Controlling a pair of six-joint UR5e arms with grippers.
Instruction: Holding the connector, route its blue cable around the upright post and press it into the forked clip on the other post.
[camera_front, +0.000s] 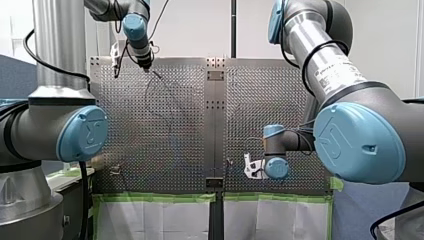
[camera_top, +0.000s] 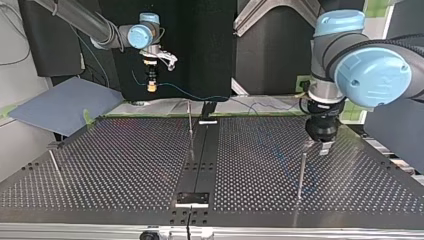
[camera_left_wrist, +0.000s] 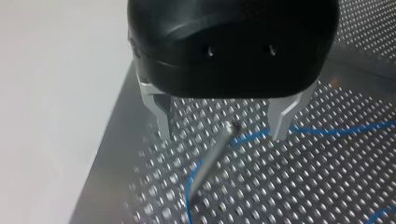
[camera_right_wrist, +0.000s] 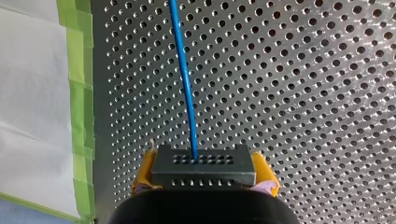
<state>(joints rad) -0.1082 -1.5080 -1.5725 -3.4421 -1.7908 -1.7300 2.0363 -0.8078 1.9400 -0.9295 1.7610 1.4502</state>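
My right gripper (camera_right_wrist: 203, 164) has yellow pads and is shut on a dark grey connector (camera_right_wrist: 203, 171). A blue cable (camera_right_wrist: 185, 79) runs straight out of the connector over the perforated plate. In the top view this gripper (camera_top: 151, 88) hangs above the table's far edge, and the cable (camera_top: 200, 97) trails off toward the view's right. My left gripper (camera_left_wrist: 223, 131) is black with metal fingers (camera_left_wrist: 282, 122). It stands open astride the top of a thin upright post (camera_left_wrist: 219, 144), with the cable (camera_left_wrist: 327, 131) lying on the plate beside the post. The top view shows that gripper (camera_top: 319, 146) just above that post (camera_top: 302, 172).
A second thin post (camera_top: 190, 127) stands by the plate's middle seam, and a third post (camera_top: 55, 165) near the top view's left edge. Green tape (camera_right_wrist: 79, 93) marks the plate's border. A blue-grey sheet (camera_top: 60, 105) lies beyond the far left corner in the top view.
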